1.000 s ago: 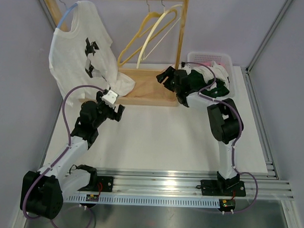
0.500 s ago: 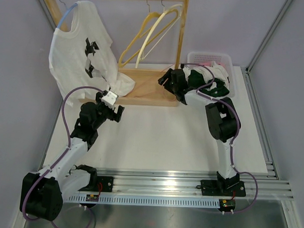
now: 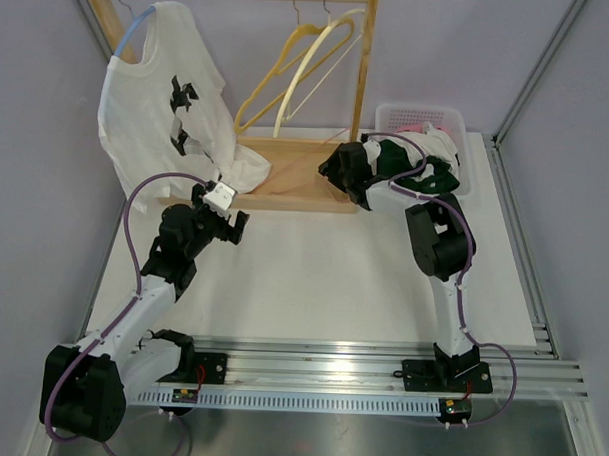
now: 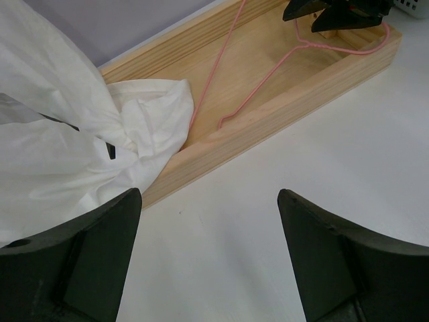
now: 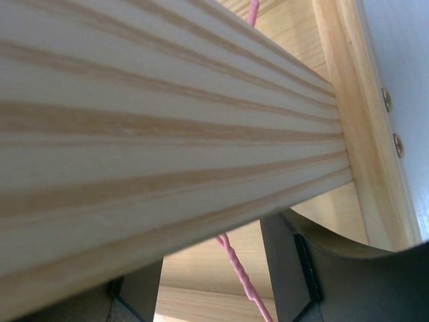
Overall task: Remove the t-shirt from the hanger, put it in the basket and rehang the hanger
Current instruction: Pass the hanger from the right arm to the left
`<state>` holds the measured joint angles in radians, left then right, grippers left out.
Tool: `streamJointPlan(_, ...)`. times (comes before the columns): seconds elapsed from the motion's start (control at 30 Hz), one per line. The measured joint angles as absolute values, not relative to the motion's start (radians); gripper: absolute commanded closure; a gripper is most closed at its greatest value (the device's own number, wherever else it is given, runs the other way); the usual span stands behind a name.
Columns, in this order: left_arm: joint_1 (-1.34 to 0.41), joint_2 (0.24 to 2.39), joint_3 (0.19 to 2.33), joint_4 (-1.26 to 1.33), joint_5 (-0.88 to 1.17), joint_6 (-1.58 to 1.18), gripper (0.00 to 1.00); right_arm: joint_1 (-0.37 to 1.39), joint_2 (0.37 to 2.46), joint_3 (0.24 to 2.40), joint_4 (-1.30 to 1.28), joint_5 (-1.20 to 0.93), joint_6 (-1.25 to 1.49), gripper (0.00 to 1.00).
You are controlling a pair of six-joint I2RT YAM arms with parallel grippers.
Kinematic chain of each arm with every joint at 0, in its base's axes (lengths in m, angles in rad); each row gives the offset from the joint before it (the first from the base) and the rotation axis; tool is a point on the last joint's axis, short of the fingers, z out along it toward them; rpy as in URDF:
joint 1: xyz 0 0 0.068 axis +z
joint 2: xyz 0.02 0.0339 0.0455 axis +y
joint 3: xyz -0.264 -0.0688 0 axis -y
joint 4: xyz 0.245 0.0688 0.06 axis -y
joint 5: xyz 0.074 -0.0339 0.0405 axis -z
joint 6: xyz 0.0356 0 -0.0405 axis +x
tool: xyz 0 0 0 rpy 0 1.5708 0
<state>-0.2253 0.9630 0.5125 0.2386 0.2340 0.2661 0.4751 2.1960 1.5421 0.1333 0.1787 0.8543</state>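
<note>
Both outstretched, parted — left pincer [image 4: 208, 204], right pincer [image 3: 331, 167].

Your right arm alone moves. Right gripper [image 3: 328, 171] slides from over tray [image 3: 286, 177] to lower, nearer spot by foot of post [image 3: 364, 90]. Its jaws narrow a little, still apart. Wrist folds in tighter, toward tray. Elbow [image 3: 436, 243] swings slightly left; forearm stands steeper, upper link leans further in over table.
</note>
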Motion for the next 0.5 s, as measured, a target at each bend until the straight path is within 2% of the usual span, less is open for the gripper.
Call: streamJointPlan(0.5,-0.225,0.963,0.513,0.238,0.234,0.273,0.13,0.485,2.244,1.601,0.133,0.193,0.885,0.55)
